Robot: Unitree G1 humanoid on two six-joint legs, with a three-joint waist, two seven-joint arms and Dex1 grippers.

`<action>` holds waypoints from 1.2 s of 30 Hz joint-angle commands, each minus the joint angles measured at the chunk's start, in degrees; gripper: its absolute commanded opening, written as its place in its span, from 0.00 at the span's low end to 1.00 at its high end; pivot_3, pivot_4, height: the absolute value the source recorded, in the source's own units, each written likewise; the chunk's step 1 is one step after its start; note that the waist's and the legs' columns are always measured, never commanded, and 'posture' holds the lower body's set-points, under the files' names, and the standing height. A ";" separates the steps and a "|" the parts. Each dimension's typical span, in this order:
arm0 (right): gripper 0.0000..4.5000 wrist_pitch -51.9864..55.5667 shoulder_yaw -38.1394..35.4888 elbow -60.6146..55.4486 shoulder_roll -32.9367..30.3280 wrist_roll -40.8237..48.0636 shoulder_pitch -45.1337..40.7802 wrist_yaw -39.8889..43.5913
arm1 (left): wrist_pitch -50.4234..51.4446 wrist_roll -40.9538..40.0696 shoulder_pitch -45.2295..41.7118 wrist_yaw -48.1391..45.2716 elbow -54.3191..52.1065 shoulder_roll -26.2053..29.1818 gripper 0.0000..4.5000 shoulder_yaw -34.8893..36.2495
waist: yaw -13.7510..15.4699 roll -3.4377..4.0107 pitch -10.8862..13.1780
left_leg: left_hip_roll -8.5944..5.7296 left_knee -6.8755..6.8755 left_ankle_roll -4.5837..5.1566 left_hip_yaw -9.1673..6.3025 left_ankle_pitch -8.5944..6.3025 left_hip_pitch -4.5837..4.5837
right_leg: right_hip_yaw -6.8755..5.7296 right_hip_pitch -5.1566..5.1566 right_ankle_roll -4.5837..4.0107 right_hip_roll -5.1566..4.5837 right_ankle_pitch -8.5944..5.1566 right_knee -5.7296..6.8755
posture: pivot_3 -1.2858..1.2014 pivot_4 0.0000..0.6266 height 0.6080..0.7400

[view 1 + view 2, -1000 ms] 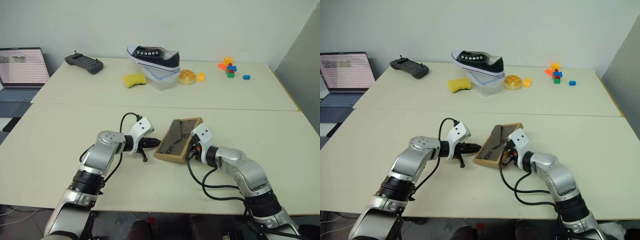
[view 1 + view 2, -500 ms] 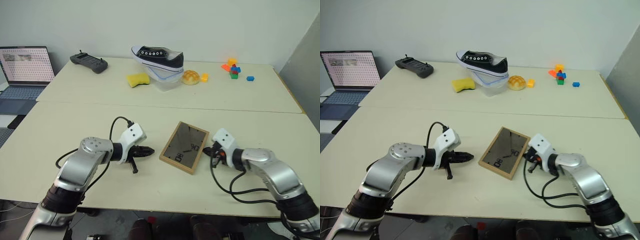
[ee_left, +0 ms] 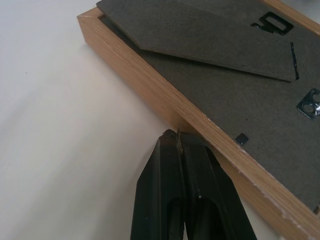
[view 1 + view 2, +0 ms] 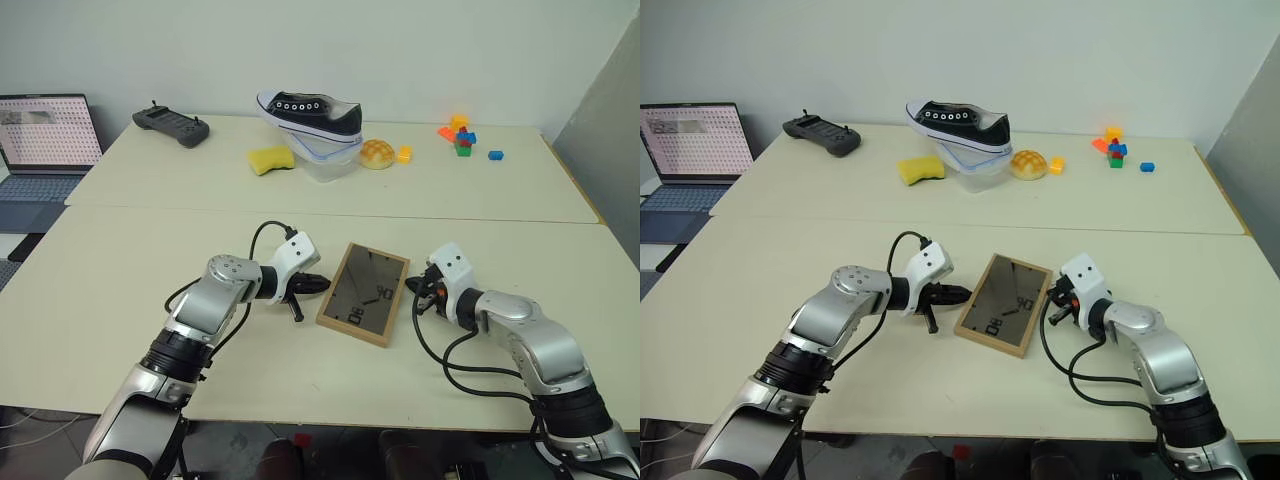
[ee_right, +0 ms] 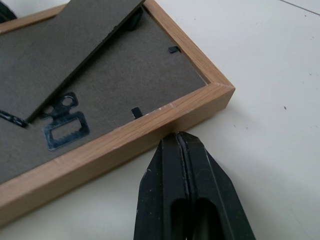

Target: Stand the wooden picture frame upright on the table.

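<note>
1. Currently the picture frame [image 4: 363,293] lies flat on the table [image 4: 120,270], back side up with its dark stand [image 3: 200,35] showing, near the middle of the front edge
2. Left gripper [image 3: 178,142] clenched, holding nothing; tips touch the frame's left wooden edge
3. Right gripper [image 5: 177,140] clenched, empty; tips at the frame's right edge, beside a corner
4. Shoe [image 4: 308,112], sponge [image 4: 268,159] and toy blocks [image 4: 461,138] sit along the far edge

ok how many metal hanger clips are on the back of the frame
2: one hanger clip seen from the right wrist, another from the left wrist, both on the wooden picture frame backing. Others may be hidden under the stand.
</note>
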 commanded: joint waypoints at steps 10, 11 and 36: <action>0.00 1.37 7.28 -4.72 4.40 3.25 -4.10 4.63 | 10.97 -4.74 8.94 0.23 -20.04 8.22 0.01 5.91 | -0.46 0.02 0.01 | 0.02 -0.03 0.00 -0.04 0.00 0.01 | -0.02 -0.02 0.00 0.01 0.00 0.01 | 0.52 0.24 1.00; 0.00 1.54 7.68 -4.81 4.33 3.42 -4.14 5.19 | 11.72 -5.02 9.67 0.42 -21.10 8.89 0.01 6.67 | -0.46 0.02 0.01 | 0.02 -0.03 0.00 -0.04 0.00 0.01 | -0.02 -0.02 0.00 0.01 0.00 0.01 | 0.52 0.24 1.00; 0.00 -9.59 10.81 -1.03 -5.03 -2.52 -2.58 13.64 | 57.68 -49.44 6.76 11.45 1.08 11.44 0.77 26.26 | -0.74 -0.01 0.02 | 0.03 0.00 0.04 -0.10 -0.02 0.04 | -0.08 0.01 0.00 -0.01 -0.01 0.04 | 0.52 0.24 1.00</action>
